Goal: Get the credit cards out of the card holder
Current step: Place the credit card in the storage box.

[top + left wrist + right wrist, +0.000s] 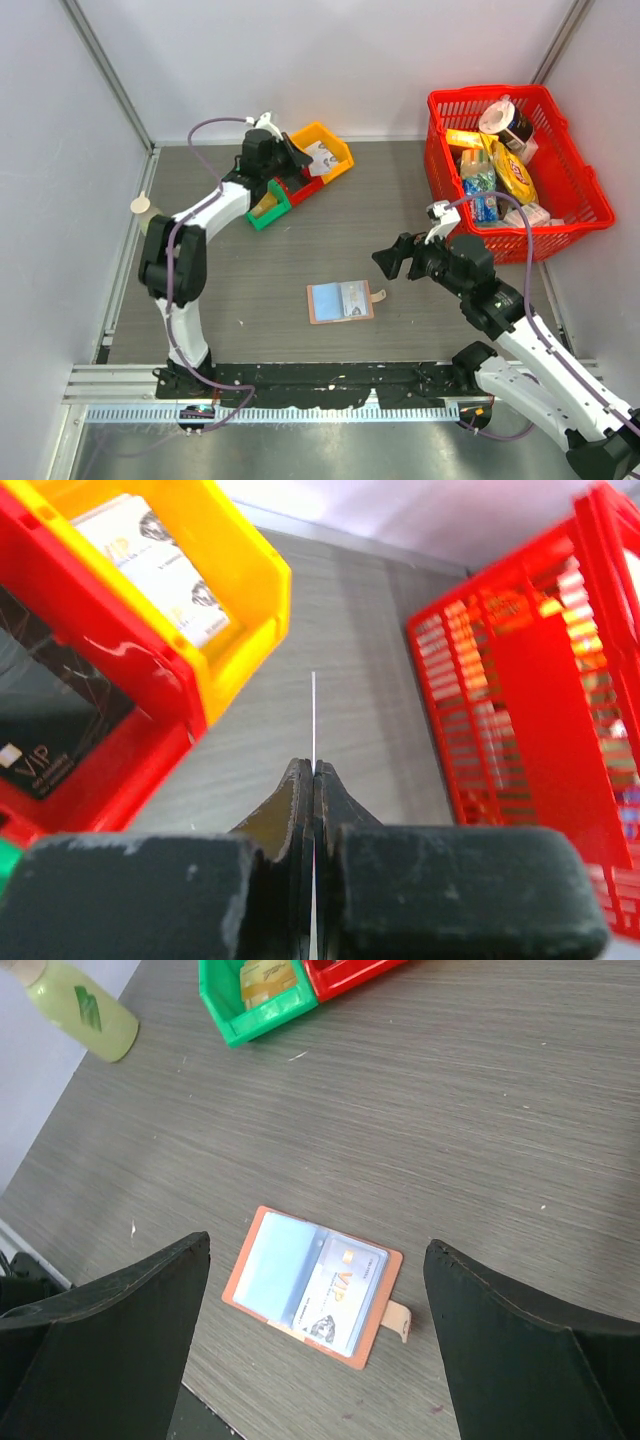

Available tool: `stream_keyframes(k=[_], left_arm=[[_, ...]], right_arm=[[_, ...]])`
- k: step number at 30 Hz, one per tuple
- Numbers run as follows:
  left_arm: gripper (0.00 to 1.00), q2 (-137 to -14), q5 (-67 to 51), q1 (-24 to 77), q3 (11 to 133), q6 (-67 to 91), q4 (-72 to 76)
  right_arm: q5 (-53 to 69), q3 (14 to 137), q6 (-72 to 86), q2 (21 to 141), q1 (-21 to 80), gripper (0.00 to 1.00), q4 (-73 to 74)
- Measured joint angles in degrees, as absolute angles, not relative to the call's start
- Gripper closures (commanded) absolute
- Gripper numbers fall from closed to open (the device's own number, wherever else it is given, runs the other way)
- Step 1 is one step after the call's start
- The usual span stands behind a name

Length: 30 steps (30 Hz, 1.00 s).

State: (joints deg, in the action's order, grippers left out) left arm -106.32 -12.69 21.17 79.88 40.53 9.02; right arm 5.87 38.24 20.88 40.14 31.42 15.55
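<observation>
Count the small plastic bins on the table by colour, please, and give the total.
Yellow bin: 1
Red bin: 1
Green bin: 1
Total: 3

"VIP" marks the credit card [340, 1295] in the card holder [272, 1265]; also the black card [50, 735] in the red bin [110, 650].

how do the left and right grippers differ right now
The left gripper is shut on a thin card seen edge-on; the right gripper stands wide open and holds nothing. The left gripper is by the yellow bin and red bin at the far left; the right gripper points toward the card holder, which lies open mid-table with a VIP card in its pocket. Both have black fingers.
</observation>
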Motion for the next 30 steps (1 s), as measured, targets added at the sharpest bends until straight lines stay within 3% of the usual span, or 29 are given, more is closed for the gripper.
stream_keyframes(k=[10, 13, 18, 22, 25, 30], left_arm=[[1.00, -130.56, -6.85, 19.77, 105.91, 44.60, 7.86], [0.96, -134.82, -4.75, 19.75, 110.98, 44.58, 6.81], [0.84, -140.03, -2.76, 19.75, 117.58, 44.14, 4.43], [0.63, -142.69, -2.48, 19.70, 121.84, 42.85, 1.80], [0.53, -142.80, -2.46, 19.68, 122.67, 41.74, 0.34], [0.48, -142.19, -2.02, 19.68, 122.10, 39.68, -1.26]], right_arm=[[2.17, 34.98, 22.79, 38.13, 31.38, 0.09, 12.03], [1.74, 34.59, 22.87, 38.13, 31.38, 0.09, 12.01], [1.45, 34.37, 22.85, 38.13, 31.38, 0.09, 12.05], [1.06, 34.37, 22.81, 38.39, 31.38, 0.09, 12.32], [0.12, 34.37, 22.72, 38.61, 31.38, 0.09, 12.84], [-1.56, 34.65, 22.37, 38.65, 31.38, 0.09, 15.77]])
